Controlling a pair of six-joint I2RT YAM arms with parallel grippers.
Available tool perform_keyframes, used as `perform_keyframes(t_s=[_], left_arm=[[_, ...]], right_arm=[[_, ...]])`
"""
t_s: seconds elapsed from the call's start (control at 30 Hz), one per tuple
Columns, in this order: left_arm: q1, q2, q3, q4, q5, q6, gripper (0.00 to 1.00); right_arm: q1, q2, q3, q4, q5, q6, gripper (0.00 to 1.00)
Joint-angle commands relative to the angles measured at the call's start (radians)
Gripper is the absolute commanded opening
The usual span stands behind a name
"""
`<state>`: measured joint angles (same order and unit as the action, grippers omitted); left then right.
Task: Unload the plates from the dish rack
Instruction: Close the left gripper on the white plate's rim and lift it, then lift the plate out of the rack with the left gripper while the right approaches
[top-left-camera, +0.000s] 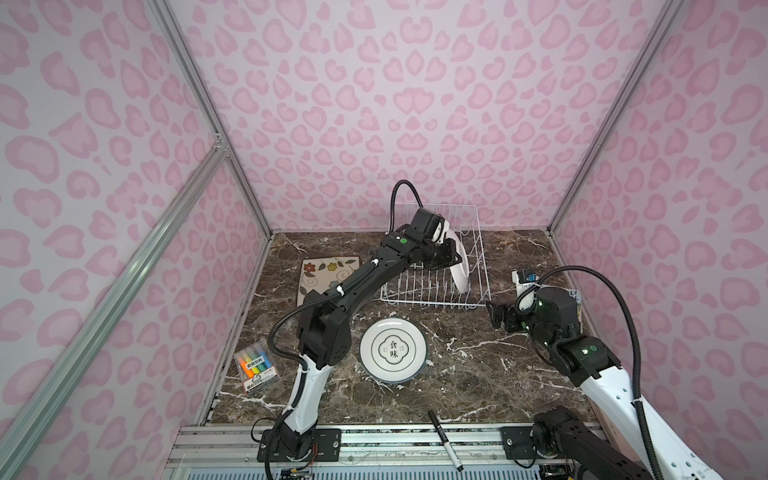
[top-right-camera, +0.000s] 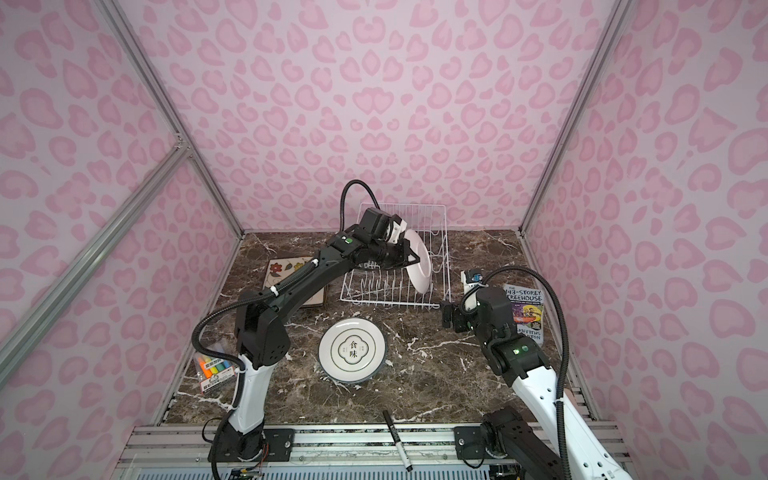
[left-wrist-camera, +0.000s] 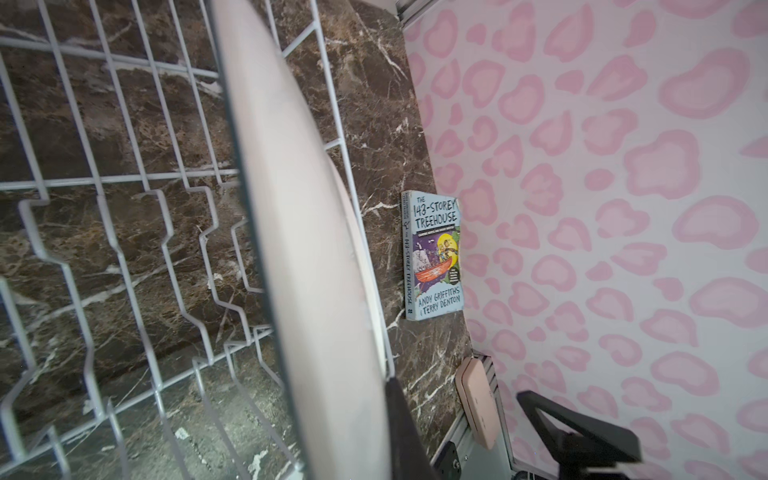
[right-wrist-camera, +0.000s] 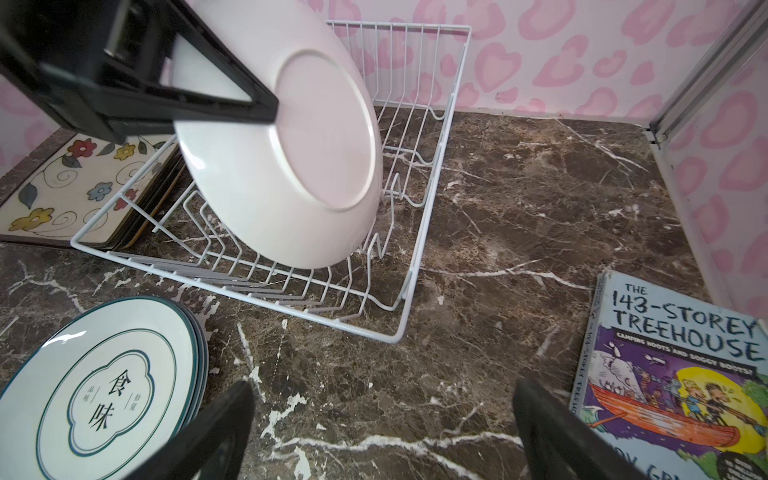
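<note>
Left end effector (right-wrist-camera: 272, 112) tight on plate (right-wrist-camera: 291, 174) rim, seemingly above dish rack (right-wrist-camera: 409, 286)

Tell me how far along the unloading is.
Done: round plates stacked before the dish rack, square floral plates stacked beside it. In hand: left tool shut on a white plate, tilted, its lower edge within the rack. Left: lift it clear and set it down; no other plate shows in the rack. Idle: right tool, open, empty.

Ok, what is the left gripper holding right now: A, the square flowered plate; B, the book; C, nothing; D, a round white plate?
D: the left gripper is shut on the rim of the round white plate, which is tilted at the dish rack.
</note>
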<state>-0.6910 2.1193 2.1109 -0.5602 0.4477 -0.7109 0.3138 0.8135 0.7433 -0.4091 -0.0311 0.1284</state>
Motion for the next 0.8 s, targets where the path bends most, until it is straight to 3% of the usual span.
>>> perform_keyframes(t_s=[0.0, 0.47, 0.77], left_arm=[[0.003, -0.050, 0.029, -0.025, 0.009, 0.049, 0.04], [0.007, -0.214, 0.027, -0.081, -0.028, 0.167, 0.04], [0.016, -0.350, -0.075, -0.113, -0.129, 0.495, 0.03]], right_arm=[[0.001, 0.004, 0.001, 0.040, 0.035, 0.010, 0.99], [0.001, 0.039, 0.105, 0.004, 0.051, 0.116, 0.99], [0.002, 0.061, 0.146, 0.024, 0.003, 0.246, 0.99]])
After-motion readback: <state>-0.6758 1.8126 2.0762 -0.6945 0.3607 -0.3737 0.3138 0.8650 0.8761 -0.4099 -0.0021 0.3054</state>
